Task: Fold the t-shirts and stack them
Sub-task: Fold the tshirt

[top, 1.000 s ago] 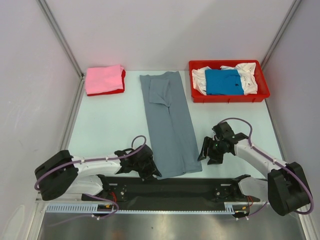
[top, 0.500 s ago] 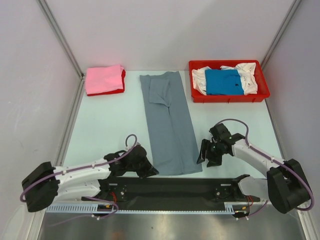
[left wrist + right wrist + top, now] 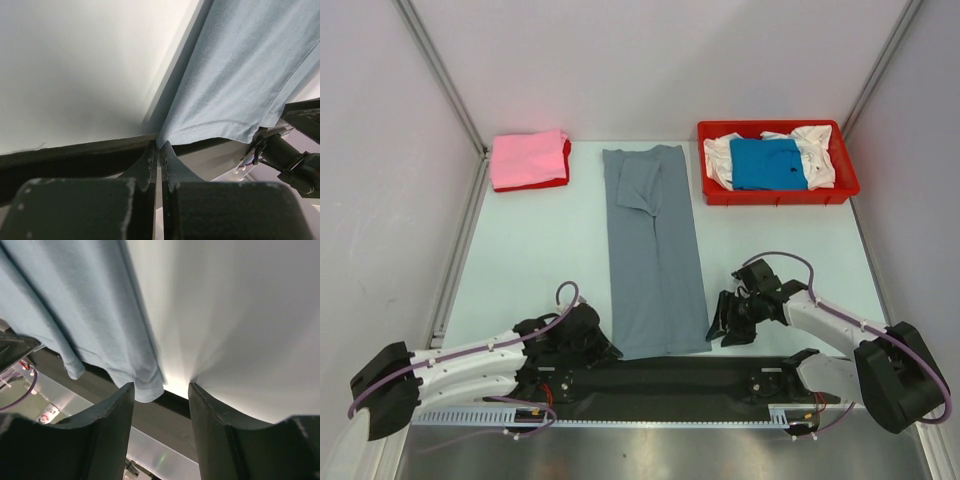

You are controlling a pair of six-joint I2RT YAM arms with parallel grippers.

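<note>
Now, your inventory at this moment:

- Red plastic tray, far right of the table — rectangular and rigid-walled. It holds a crumpled white t-shirt with a bright blue t-shirt lying flat on top.
- Far left: a pink t-shirt folded to a neat square, resting on a red t-shirt that shows only at its edges.
- Centre: the slate grey t-shirt — soft, fine-ribbed knit, folded into a long narrow strip that runs from the far side to the black mat at the near edge. One sleeve is turned in near the top.
- Left gripper: you have its fingers pressed together on the near left hem corner of the grey shirt, the cloth rising from the pinch.
- Right gripper: fingers spread wide with nothing held between them, set low at the near right hem corner. That corner shows between the fingertips, just right of the left one, in the wrist view.
</note>
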